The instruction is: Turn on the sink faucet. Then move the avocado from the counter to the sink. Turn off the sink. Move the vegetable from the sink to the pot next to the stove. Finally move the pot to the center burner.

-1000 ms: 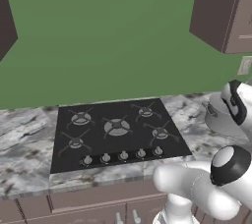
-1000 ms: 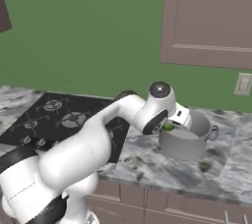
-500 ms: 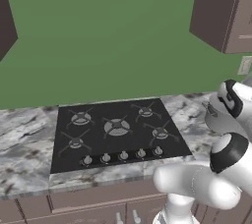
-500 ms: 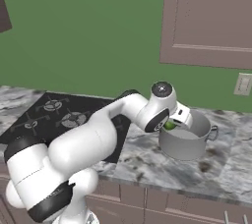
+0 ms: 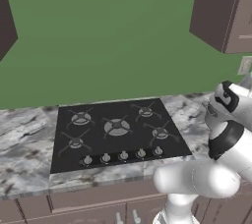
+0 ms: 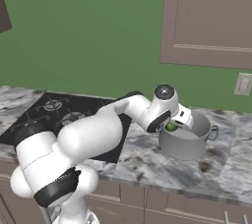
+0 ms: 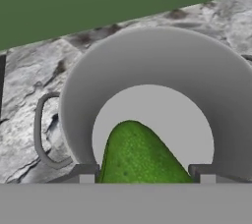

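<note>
Counter: marbled grey-and-white, runs the full width of both base views over brown cabinets. Green wall behind it; a brown wall cabinet hangs above the pot area.

Stove: black cooktop set in the counter, wire grates, five silver knobs in a row along its front edge. I see nothing standing on any burner.

Arm: reaches from the base across the stove's near right corner, hand over the pot.

Pot: pale grey, on the counter just right of the stove, not on a burner. Loop handle on each side. In the hand view I look down into it, its light floor showing.

Gripper: at the pot's left rim in the right base view, pointed down into the pot. Jaws grasping the avocado, one dark tip on each side of it.

Avocado: dark green, pebbled skin, narrow end pointing away from the hand. It sits between the jaws over the pot's floor; I cannot tell whether it touches the bottom. In the right base view it shows as a small green patch just under the hand, inside the rim.
</note>
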